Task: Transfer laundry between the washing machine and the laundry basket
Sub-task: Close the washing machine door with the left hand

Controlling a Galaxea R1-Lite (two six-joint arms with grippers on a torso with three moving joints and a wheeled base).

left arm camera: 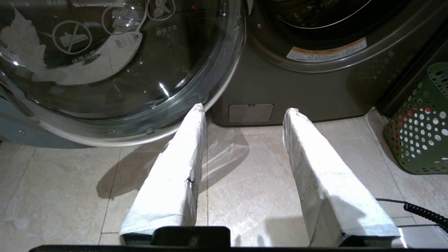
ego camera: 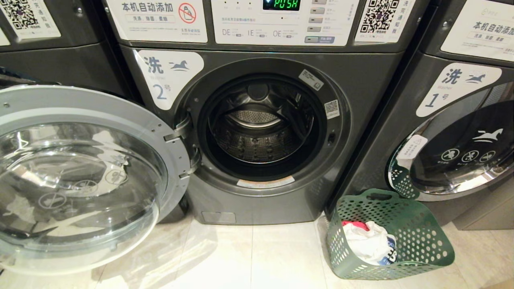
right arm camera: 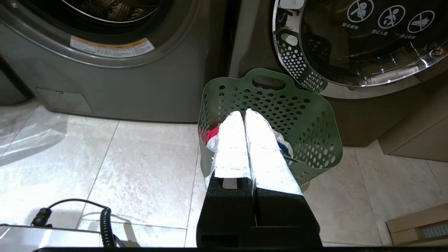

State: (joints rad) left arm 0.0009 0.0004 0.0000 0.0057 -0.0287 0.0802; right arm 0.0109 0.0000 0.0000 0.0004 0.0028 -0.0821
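While its round glass door (ego camera: 76, 176) stands swung wide across the left half of the head view, the washing machine (ego camera: 261, 132) numbered 2 fills the centre of the frame, its steel drum (ego camera: 257, 132) exposed and its panel display (ego camera: 281, 4) at the top edge reading PUSH. At lower right, the laundry basket (ego camera: 421, 237) sits on the pale tiled floor (ego camera: 241, 257), leaning against the neighbouring machine numbered 1 (ego camera: 461, 120), whose door is closed. Inside the basket lies the laundry (ego camera: 369, 241): a white garment bunched on top, a strip of bright red showing at its upper edge.

Neither arm appears in the head view. Seen from the left wrist camera, the left gripper (left arm camera: 245, 110) hangs above the floor in front of the open door, its white-wrapped fingers (left arm camera: 175, 168) spread apart and holding nothing. Seen from the right wrist camera, the right gripper (right arm camera: 243, 113) is at the frame's centre, its wrapped fingers (right arm camera: 231, 147) pressed together and empty, lined up over the basket's near rim with the clothes just beyond them.
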